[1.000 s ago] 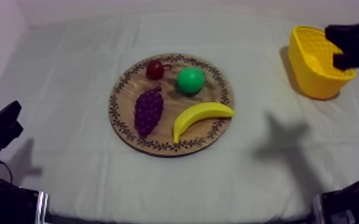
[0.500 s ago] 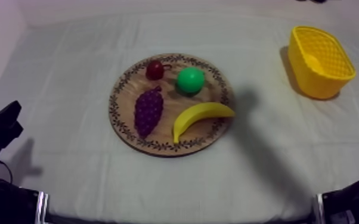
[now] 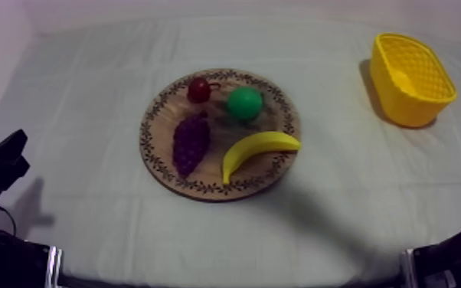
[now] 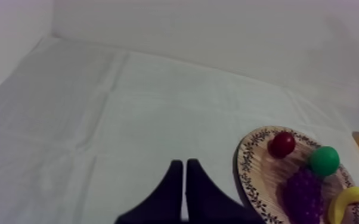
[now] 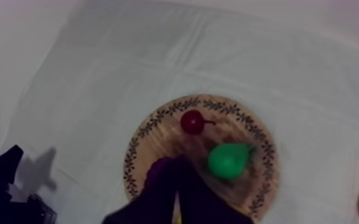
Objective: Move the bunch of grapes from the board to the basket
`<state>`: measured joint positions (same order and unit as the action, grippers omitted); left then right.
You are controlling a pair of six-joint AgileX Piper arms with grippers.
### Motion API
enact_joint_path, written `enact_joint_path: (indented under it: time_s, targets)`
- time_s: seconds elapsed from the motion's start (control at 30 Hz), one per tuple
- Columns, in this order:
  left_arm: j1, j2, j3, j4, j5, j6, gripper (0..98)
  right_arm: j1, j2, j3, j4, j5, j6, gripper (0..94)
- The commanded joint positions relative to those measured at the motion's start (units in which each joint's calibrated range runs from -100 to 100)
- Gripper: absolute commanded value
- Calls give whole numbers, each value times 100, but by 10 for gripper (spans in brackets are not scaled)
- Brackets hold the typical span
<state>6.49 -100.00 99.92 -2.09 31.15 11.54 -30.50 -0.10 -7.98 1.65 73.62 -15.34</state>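
The purple bunch of grapes (image 3: 190,144) lies on the left half of the round wooden board (image 3: 214,170), with a small red fruit (image 3: 198,90), a green pear (image 3: 244,103) and a banana (image 3: 258,149) around it. The yellow basket (image 3: 411,76) stands at the far right. My left gripper (image 3: 5,163) rests low at the left, well away from the board; its fingers (image 4: 183,189) lie together as a wedge. My right gripper (image 5: 176,167) hangs high over the board (image 5: 158,119), shut on nothing, its fingers covering most of the grapes (image 5: 155,173).
From the left wrist, the board (image 4: 248,179) shows with the grapes (image 4: 304,192), red fruit (image 4: 282,144) and pear (image 4: 324,161). Open cloth lies between board and basket. The right arm's base (image 3: 452,256) sits at the lower right edge.
My right gripper was at the basket a second ago and has left the top view. Its shadow has slid left across the cloth to the board.
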Motion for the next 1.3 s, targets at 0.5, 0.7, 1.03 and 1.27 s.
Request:
enact_joint_path:
  time_s: [0.5, 0.7, 1.03, 1.27]
  targets:
    - [-1, 0, -4, -4, -3, 1, 1, -391, 1971, -2053, 181, 1693, -1016, 2]
    - [-1, 0, -4, -4, -3, 1, 1, -548, 2448, -2435, 212, 2303, -1191, 2]
    - [-1, 0, -4, -4, -3, 1, 1, -635, 2908, -2125, 64, 2440, -1395, 2]
    - [-1, 0, -4, -4, -3, 1, 1, -674, 3063, -1836, -64, 2367, -1476, 2]
